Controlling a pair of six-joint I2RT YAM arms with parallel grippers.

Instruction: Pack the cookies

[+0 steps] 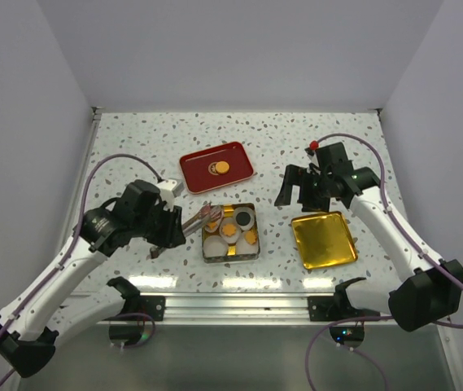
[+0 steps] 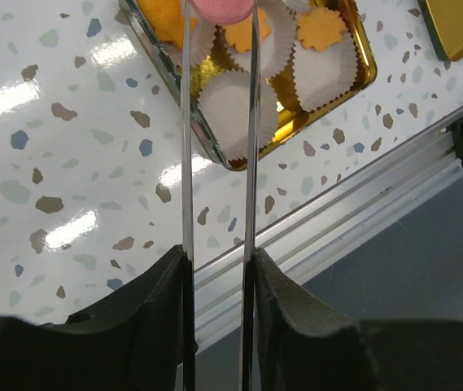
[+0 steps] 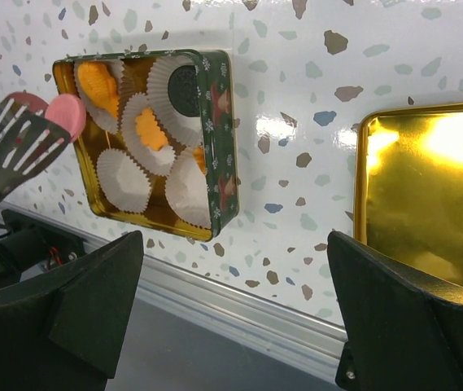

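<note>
So the pink cookie (image 3: 66, 114) is pinched between the tips of the tongs (image 1: 201, 217), right at the left rim of the tin (image 3: 219, 138). The tongs' long axis runs left to right, pointing into the tin, and the empty paper cup lies in front of the cookie. I can't tell how high it hangs above that cup. The left hand (image 2: 219, 277) is half closed, squeezing the tong arms together. It's obviously the nearer arm for this drop.

The right hand (image 1: 303, 194) is spread wide, holding nothing, hovering just far of the gold lid (image 1: 323, 239). The other cookies (image 3: 151, 130) sit in cups in the tin. One orange cookie (image 1: 222, 168) is on the red tray (image 1: 194, 175), farther back on the surface (image 1: 133, 138).
</note>
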